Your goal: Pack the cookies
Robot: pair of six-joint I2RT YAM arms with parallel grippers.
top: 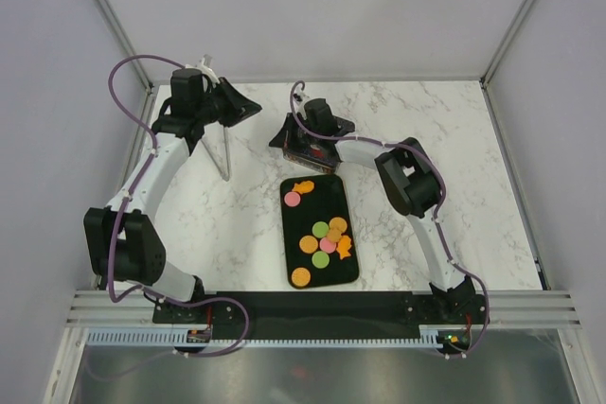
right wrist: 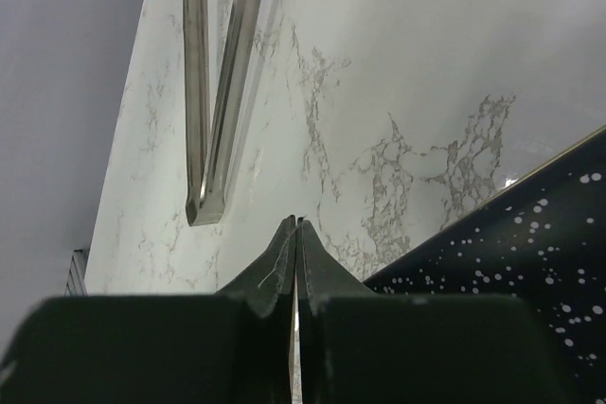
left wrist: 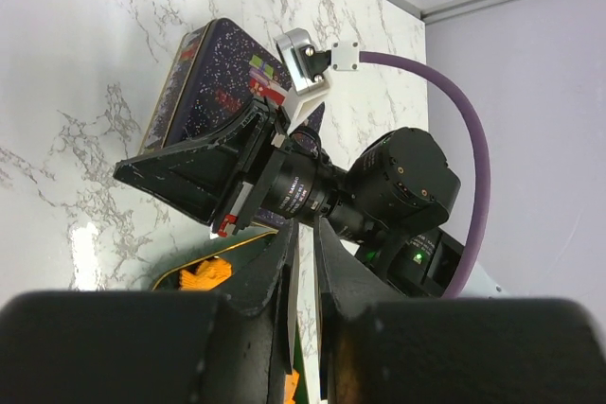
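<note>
Several cookies [top: 325, 237] in orange, pink and green lie on a black tray [top: 343, 198]; a pink one [top: 292, 199] and an irregular orange one [top: 303, 187] lie at its far end. Two orange cookies show in the left wrist view. A dark speckled tin [top: 311, 152] sits just beyond the tray and also shows in the left wrist view [left wrist: 204, 82] and the right wrist view [right wrist: 530, 253]. My right gripper [top: 281, 135] is shut and empty at the tin's left edge, fingertips [right wrist: 289, 234] pressed together. My left gripper [top: 252, 109] is shut and empty, left of it.
Metal tongs [top: 223, 150] lie on the marble table left of the tin, below my left gripper; they also show in the right wrist view [right wrist: 213, 92]. The enclosure's grey walls and metal posts [top: 114, 16] border the table.
</note>
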